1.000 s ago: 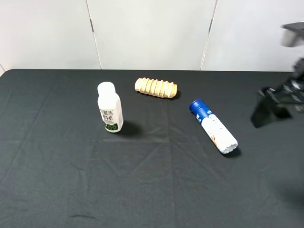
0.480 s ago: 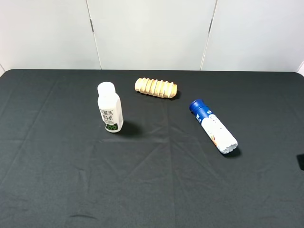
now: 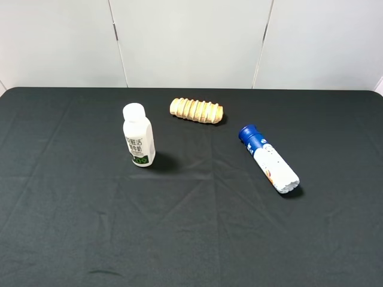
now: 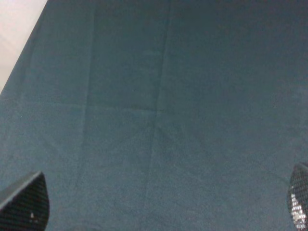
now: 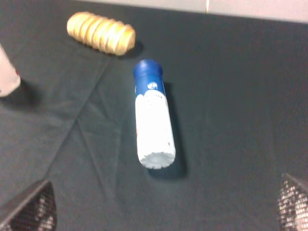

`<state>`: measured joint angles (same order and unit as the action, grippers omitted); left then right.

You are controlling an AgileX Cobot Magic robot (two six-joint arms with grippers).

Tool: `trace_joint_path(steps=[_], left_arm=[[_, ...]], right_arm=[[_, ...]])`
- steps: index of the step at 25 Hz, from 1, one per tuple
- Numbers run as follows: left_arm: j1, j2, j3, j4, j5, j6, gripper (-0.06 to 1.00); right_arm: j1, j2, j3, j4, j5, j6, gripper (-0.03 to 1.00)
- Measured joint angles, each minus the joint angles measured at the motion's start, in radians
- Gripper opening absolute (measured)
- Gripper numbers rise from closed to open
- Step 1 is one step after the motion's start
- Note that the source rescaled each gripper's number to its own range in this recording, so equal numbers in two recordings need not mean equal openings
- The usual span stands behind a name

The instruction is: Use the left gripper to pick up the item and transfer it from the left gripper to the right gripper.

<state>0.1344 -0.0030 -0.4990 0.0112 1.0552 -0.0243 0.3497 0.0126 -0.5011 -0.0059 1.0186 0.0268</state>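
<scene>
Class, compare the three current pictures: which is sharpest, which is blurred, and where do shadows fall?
Exterior high view: sharpest, evenly lit, short shadows right of the white bottle and the blue-capped bottle. Right wrist view: softly blurred, the same bottle shadowed alongside. Left wrist view: hazy, bluish, only creased cloth.

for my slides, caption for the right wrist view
Open right hand above a lying blue-capped white bottle, near a ridged tan bread roll.

high cam overlooks table (image 3: 72, 239); r wrist shares bottle (image 5: 153, 115).
</scene>
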Motion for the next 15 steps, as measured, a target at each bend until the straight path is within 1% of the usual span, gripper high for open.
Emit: trace_joint_path(steps=[8,10,15], left_arm=[[0.000,0.000,0.000,0.000,0.000,0.000,1.00],[0.000,0.000,0.000,0.000,0.000,0.000,1.00],[0.000,0.000,0.000,0.000,0.000,0.000,1.00]], right_arm=[[-0.011,-0.001,0.000,0.006,-0.002,0.000,1.00],[-0.047,-0.001,0.000,0.006,-0.002,0.000,1.00],[-0.196,-0.011,0.000,0.006,-0.003,0.000,1.00]])
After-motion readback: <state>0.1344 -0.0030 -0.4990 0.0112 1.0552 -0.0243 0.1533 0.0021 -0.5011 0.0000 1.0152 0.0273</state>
